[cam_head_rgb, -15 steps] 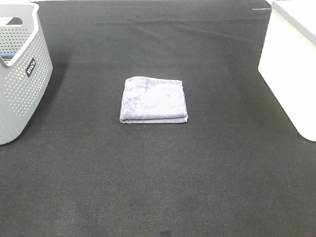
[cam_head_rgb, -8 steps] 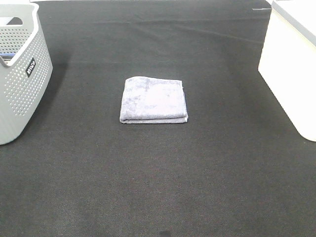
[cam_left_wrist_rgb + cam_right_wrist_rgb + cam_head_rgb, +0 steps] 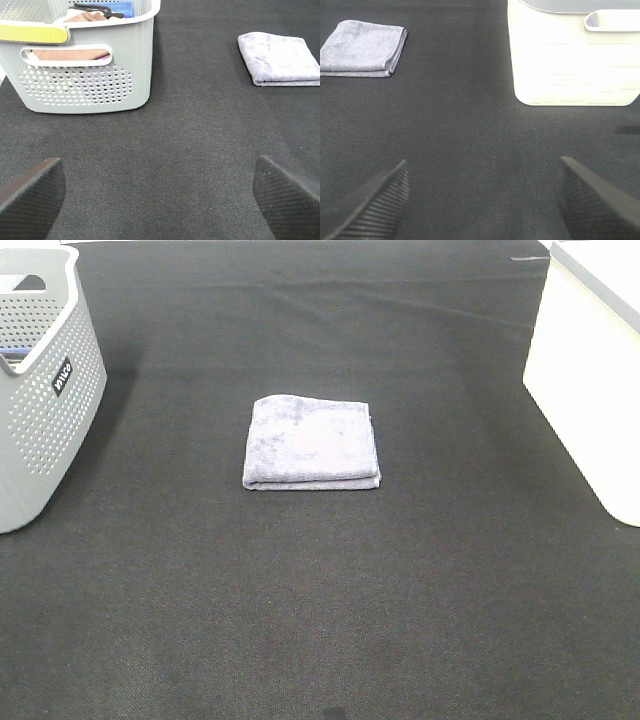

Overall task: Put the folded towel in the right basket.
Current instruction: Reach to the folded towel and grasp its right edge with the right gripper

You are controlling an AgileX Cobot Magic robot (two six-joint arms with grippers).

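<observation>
The folded grey-lilac towel lies flat in the middle of the black mat; it also shows in the left wrist view and the right wrist view. The right basket is white and stands at the right edge; the right wrist view shows its side. My left gripper is open and empty, near the front, well short of the towel. My right gripper is open and empty, in front of the white basket. Neither gripper shows in the high view.
A grey perforated basket stands at the left edge; the left wrist view shows cloths inside it and a yellow strip on its rim. The black mat covers the whole table.
</observation>
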